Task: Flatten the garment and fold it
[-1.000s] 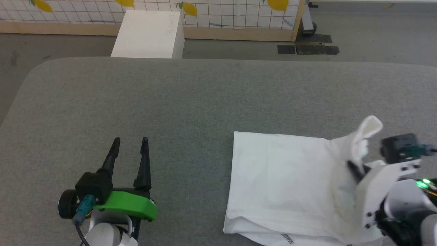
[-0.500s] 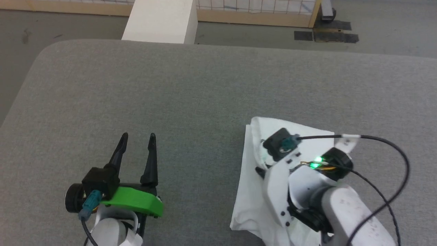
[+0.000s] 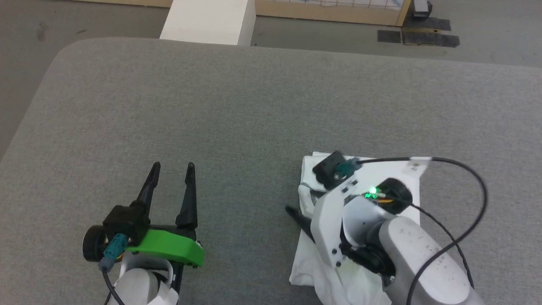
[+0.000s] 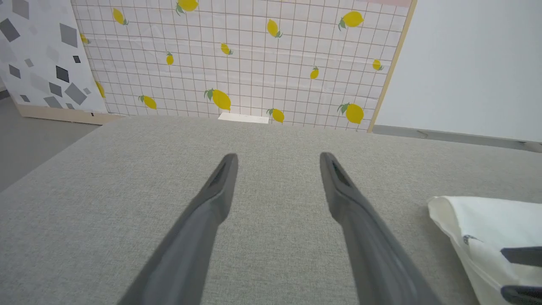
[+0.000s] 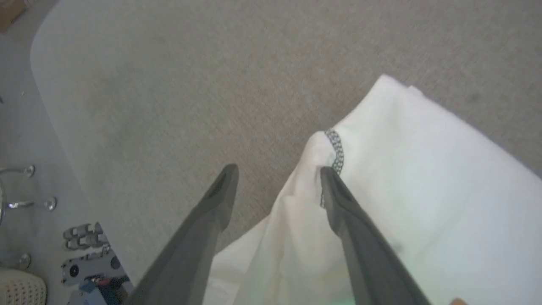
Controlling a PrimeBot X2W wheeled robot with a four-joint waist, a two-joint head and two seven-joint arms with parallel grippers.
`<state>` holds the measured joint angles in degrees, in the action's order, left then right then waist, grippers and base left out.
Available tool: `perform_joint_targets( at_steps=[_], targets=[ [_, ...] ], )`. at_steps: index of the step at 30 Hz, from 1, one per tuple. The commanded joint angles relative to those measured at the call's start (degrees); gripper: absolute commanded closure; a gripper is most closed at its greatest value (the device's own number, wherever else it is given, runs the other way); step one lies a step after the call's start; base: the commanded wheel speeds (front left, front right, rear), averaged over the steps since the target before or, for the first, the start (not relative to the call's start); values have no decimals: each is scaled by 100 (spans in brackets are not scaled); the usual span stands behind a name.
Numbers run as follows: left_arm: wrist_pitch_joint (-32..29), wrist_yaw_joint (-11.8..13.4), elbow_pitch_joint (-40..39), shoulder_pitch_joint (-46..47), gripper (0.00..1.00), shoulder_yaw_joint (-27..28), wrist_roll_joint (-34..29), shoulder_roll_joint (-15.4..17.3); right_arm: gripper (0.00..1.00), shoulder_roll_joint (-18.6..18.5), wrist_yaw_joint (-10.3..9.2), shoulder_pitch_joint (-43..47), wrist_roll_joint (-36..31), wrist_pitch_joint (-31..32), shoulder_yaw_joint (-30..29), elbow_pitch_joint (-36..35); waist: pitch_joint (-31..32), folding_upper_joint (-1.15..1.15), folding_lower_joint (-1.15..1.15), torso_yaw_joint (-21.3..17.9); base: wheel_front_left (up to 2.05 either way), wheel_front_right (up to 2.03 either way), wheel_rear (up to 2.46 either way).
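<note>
The white garment (image 3: 407,187) lies folded in a narrow stack on the grey table, right of centre. Its grey zigzag seam (image 5: 335,149) shows at the folded left edge. My right gripper (image 3: 299,204) hovers over that left edge and is open. One finger lies on the fabric beside the seam and the other is over bare table; nothing is pinched between them. My right arm hides much of the garment in the head view. My left gripper (image 3: 172,168) is open and holds nothing, low over the table well to the left. The garment's corner (image 4: 482,222) shows in the left wrist view.
The grey padded table (image 3: 211,106) has rounded far corners. A rigid white box (image 3: 209,19) stands on the floor beyond its far edge. A lemon-printed grid panel (image 4: 254,63) stands behind. A black cable (image 3: 474,199) loops off my right wrist.
My right gripper carried the garment's lifted right side leftwards, folding it over, then opened and let it go. The head camera tilted down. The left arm stayed put.
</note>
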<state>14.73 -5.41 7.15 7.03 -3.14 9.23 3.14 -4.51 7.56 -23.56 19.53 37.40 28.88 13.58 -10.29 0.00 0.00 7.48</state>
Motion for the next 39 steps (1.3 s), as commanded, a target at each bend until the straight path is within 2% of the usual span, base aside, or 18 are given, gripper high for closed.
perform_joint_targets(
  at_steps=[1, 5, 9, 13, 16, 19, 22, 31, 39],
  targets=[
    [27, 23, 5, 27, 0, -5, 44, -25, 0, 18, -8, -74, 87, -233, -61, -154, 69, 0, 0, -61, 0, 0, 0],
    [27, 25, -14, -30, 0, 33, 10, -25, 0, 85, -8, 125, 325, -1149, -740, -842, 192, 0, 0, -205, 0, 0, 0],
    [27, 27, -44, -90, 0, 68, 3, -25, 0, 143, -8, 571, 329, -1878, -1745, -1518, 323, 0, 0, -374, 0, 0, 0],
    [27, 26, -65, -132, 0, 76, -3, -25, 0, 159, -8, 1134, 291, -2189, -2662, -1886, 402, 0, 0, -534, 0, 0, 0],
    [27, 24, -72, -145, 0, 68, -5, -25, 0, 161, -8, 1523, 330, -2297, -3235, -1850, 425, 0, 0, -624, 0, 0, 0],
    [27, 21, -83, -143, 0, 55, -2, -26, 0, 162, -8, 1803, 397, -2326, -3571, -1644, 414, 0, 0, -672, 0, 0, 0],
    [27, 19, -99, -131, 0, 42, -1, -26, 0, 162, -8, 2012, 395, -2223, -3639, -1363, 375, 0, 0, -696, 0, 0, 0],
    [27, 7, -67, -88, 0, -1, 8, -26, 0, 163, -8, 2003, 1427, -1666, -3263, -403, 276, 0, 0, -611, 0, 0, 0],
    [27, 5, -45, -85, 0, -26, 29, -26, 0, 163, -8, 1623, 1671, -1167, -2937, 374, 253, 0, 0, -456, 0, 0, 0]
  ],
)
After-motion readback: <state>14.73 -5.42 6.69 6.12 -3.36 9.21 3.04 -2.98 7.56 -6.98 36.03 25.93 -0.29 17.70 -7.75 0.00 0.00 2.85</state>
